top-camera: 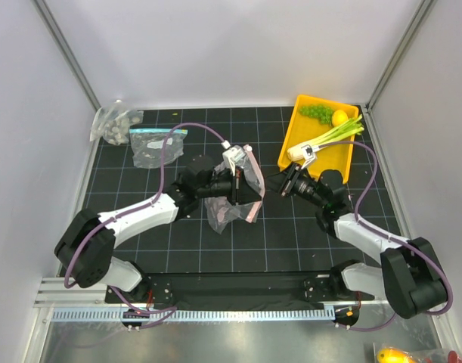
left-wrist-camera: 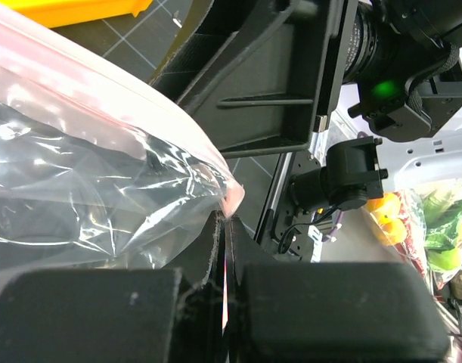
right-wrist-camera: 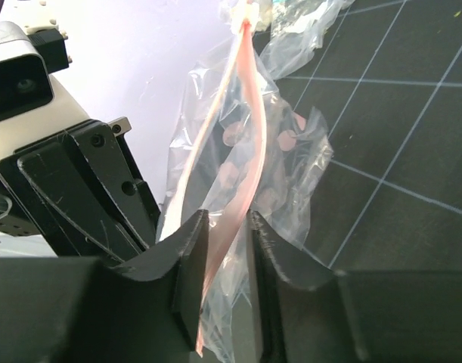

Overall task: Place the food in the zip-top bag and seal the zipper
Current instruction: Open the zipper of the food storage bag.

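The zip-top bag (top-camera: 244, 190), clear with pink dots, hangs crumpled mid-table. My left gripper (top-camera: 235, 181) is shut on its pink zipper (left-wrist-camera: 159, 113) end; a thin pink edge shows between the closed fingers, and the bag hangs below the left gripper (left-wrist-camera: 224, 224). My right gripper (top-camera: 285, 183) is to the bag's right. In the right wrist view the right gripper (right-wrist-camera: 227, 221) has its jaws narrowly apart with the zipper (right-wrist-camera: 249, 128) running between them. The leek (top-camera: 330, 137), lemon (top-camera: 339, 117) and grapes (top-camera: 315, 113) lie in a yellow tray (top-camera: 345, 163).
A clear bag with a light-blue strip (top-camera: 153, 145) lies at the back left. A bunched dotted bag (top-camera: 113, 125) sits in the far left corner. White walls close in the sides and the back. The tray stands at the back right.
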